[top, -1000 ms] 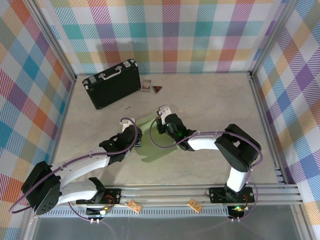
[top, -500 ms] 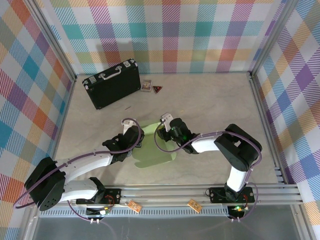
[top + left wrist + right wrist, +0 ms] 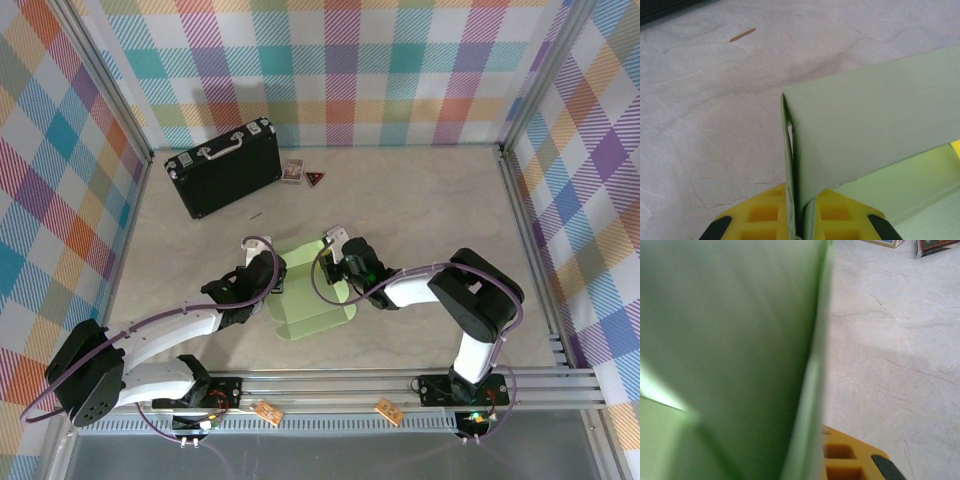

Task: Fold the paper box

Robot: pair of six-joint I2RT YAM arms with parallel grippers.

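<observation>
marbled grey tabletop (image 3: 430, 200) lies under thin, sharply creased pale-green paper box (image 3: 305, 310).

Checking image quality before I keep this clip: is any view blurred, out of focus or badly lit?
Top external: sharp and evenly lit, with only soft shadows around the paper box on the table. Left wrist: the paper box fold and the table are in focus, no glare. Right wrist: the paper box is very near the lens and blurred, with a bright patch at lower left; the table beyond is sharper.
</observation>
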